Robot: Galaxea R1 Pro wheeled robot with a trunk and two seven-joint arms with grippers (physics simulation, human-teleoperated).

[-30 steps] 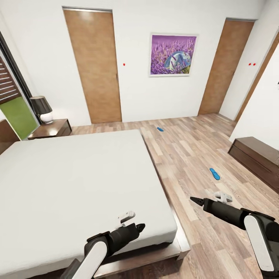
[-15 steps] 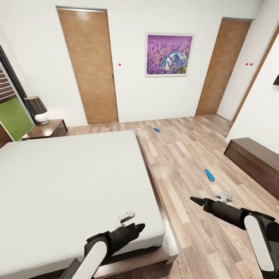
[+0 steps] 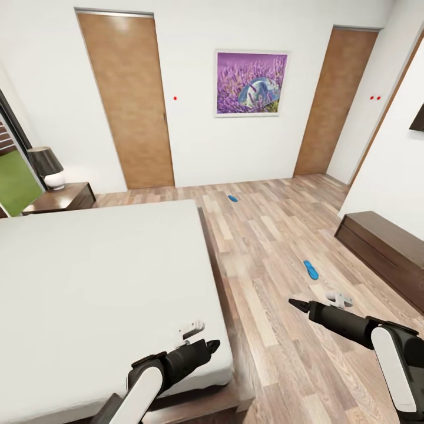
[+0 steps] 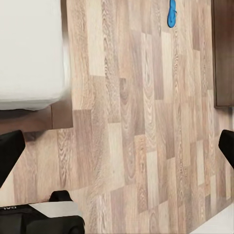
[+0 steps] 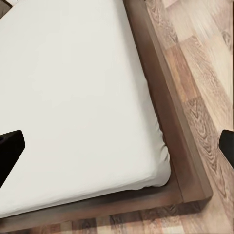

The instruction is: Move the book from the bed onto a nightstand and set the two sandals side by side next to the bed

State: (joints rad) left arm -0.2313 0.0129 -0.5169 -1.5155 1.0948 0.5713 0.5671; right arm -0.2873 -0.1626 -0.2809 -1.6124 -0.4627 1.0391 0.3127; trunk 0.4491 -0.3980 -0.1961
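1. At the far left of the head view a dark glossy nightstand (image 3: 60,197) stood against the white wall, squarish and low, carrying a small lamp (image 3: 47,166) with a dark shade and a white rounded base.
2. The bed (image 3: 100,282) took up the left half of the room: a smooth, matte, pale grey-white mattress with softly rounded corners on a low dark brown wooden frame. No book could be made out on the part of the mattress in view.
3. The left gripper (image 3: 207,344) hung over the mattress's near corner; in the left wrist view its two black fingertips (image 4: 9,151) sat wide apart at opposite edges, so the jaws stood spread and held nothing.
4. The floor (image 3: 277,247) was light brown planking with a visible grain.
5. One bright blue sandal (image 3: 233,198), smooth and oval, lay far off near the back wall; the other sandal (image 3: 310,270) lay nearer, well apart from the first and between the bed and a long dark bench (image 3: 383,247).
6. The right gripper (image 3: 296,304) hovered over bare floor, its black fingers (image 5: 10,148) likewise spread wide and empty.
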